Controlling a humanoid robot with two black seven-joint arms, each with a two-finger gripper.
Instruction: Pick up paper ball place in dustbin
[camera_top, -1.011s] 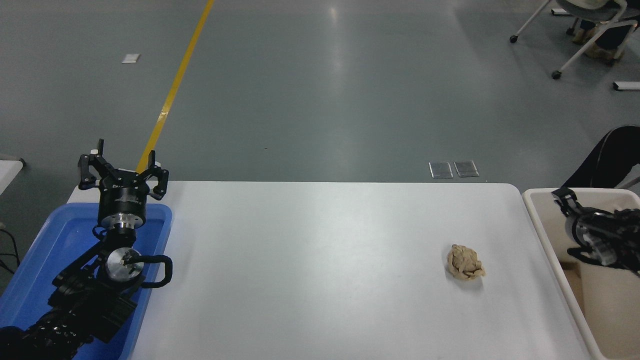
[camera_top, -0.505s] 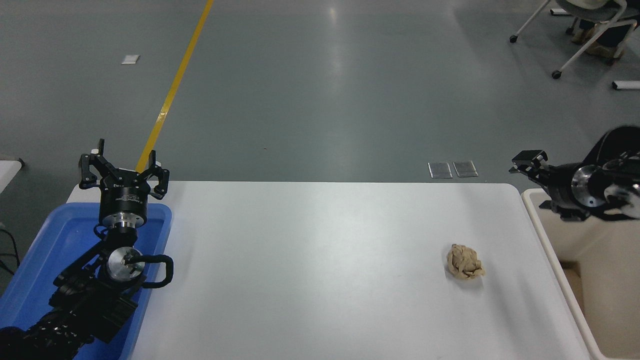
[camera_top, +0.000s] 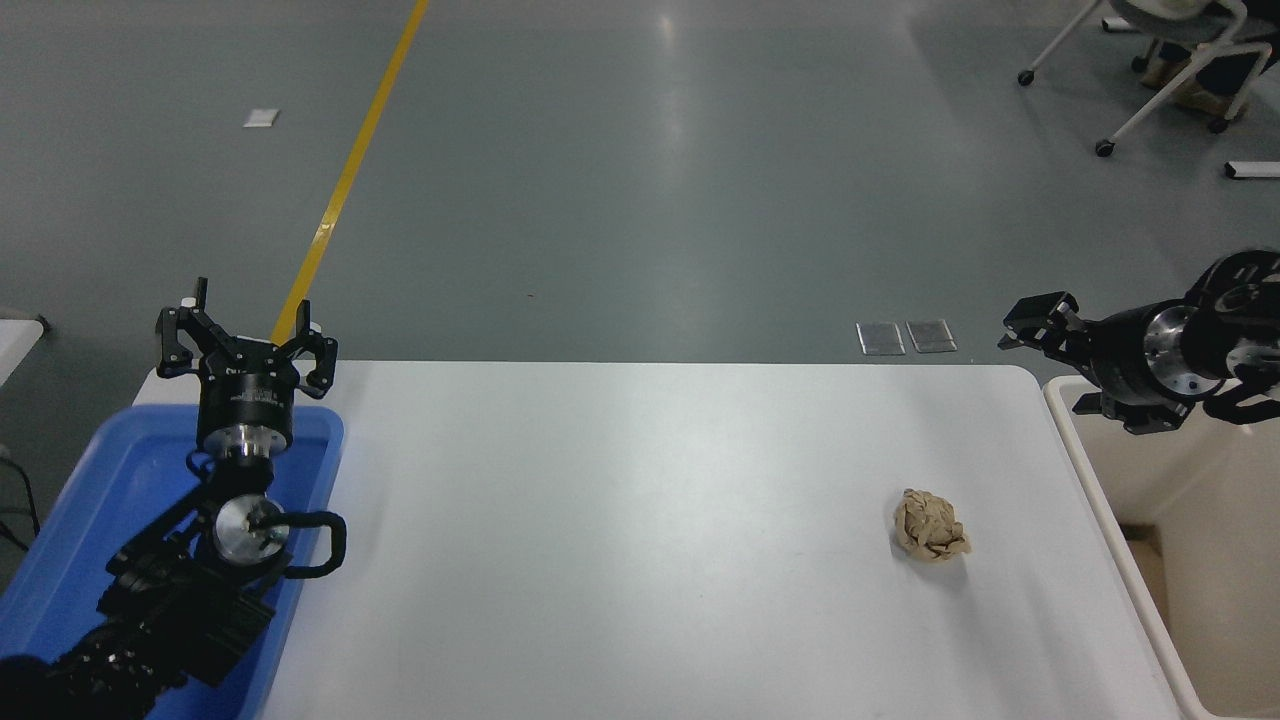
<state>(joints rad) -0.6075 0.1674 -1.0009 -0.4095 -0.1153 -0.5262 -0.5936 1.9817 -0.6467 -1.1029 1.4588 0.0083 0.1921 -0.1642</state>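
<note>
1. The paper ball (camera_top: 930, 524) lies alone on the white table (camera_top: 620, 520), near the dustbin (camera_top: 1095, 480) and just off its left rim. Nothing touches it.
2. The right gripper (camera_top: 1035, 325) hangs in the air above the dustbin's far corner, pointing left, well apart from the ball. Its fingers look spread, with nothing between them.
3. The left gripper (camera_top: 245, 340) is parked far from the dustbin, over the blue tray (camera_top: 60, 520), fingers apart and empty.
4. The step in hand seems to be the reach. It would go best by tipping the right gripper downward over the ball, dropping with fingers wide, and closing gently so the wad does not skid.
5. The ball is a lumpy wad, roughly round, and points nowhere. Its slightly longer side runs about parallel to the dustbin's left rim, so closing across the narrower width should suit.
</note>
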